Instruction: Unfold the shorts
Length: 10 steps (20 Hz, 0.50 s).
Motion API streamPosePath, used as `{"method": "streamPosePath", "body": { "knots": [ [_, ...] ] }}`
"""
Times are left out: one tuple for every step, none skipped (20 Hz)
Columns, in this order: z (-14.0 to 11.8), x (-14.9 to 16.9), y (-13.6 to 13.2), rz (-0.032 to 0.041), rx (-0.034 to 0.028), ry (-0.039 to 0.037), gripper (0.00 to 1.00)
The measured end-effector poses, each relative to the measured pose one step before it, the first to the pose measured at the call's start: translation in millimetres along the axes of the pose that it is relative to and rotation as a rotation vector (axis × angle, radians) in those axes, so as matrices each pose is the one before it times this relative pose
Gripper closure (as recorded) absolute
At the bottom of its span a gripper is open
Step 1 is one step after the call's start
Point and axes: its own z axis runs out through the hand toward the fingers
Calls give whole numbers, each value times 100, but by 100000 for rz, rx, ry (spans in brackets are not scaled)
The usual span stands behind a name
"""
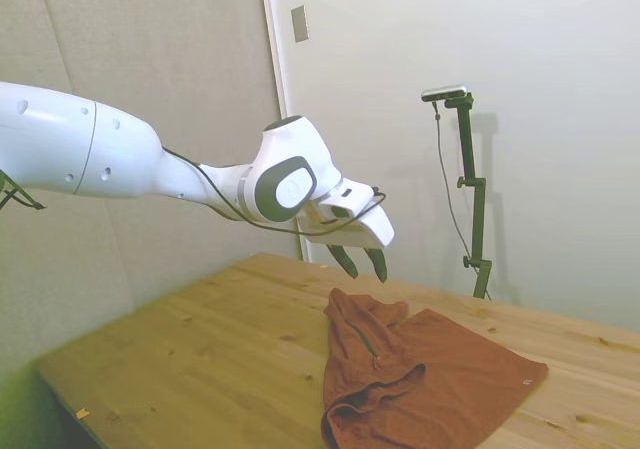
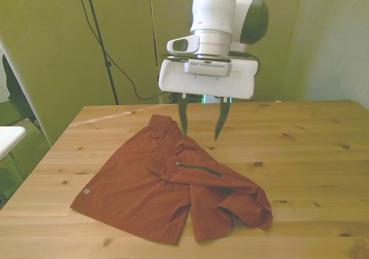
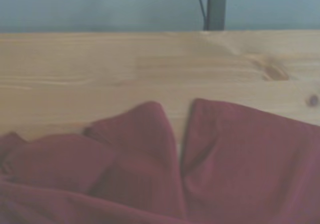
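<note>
The rust-orange shorts [image 2: 167, 187] lie on the wooden table [image 2: 305, 149], one leg folded over the other with a dark zip line on top and a small pale tag [image 2: 86, 191] near the hem at the front view's left. In the side view the shorts [image 1: 430, 379] spread toward the table's right side. My gripper [image 2: 202, 123] hangs open and empty above the table, just over the waistband end of the shorts [image 3: 150, 174]. In the side view the gripper [image 1: 362, 262] hovers above the far end of the fabric.
A grey panel wall and a pale wall stand behind the table in the side view. Bare wood stretches across the front view's right half of the table. A black tripod leg with a cable [image 2: 101, 45] stands behind the table at the front view's left.
</note>
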Motion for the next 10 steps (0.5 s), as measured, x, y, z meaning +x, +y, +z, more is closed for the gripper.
{"method": "streamPosePath", "body": {
  "knots": [
    [573, 335, 1092, -841, -1747, 7, 0],
    [603, 280, 1113, -994, -2001, 224, 0],
    [557, 144, 934, -913, -1576, -78, 0],
    [561, 169, 884, -1497, -1561, -491, 0],
    [506, 164, 786, -1671, -1247, -738, 0],
    [510, 142, 621, -2279, -1139, -899, 0],
    [473, 155, 564, -2113, -871, -1051, 0],
    [532, 136, 513, -2119, -70, -1738, 0],
    [494, 207, 482, -2007, 733, -1780, 0],
    [388, 317, 449, -1491, 864, -1888, 0]
  ]
}}
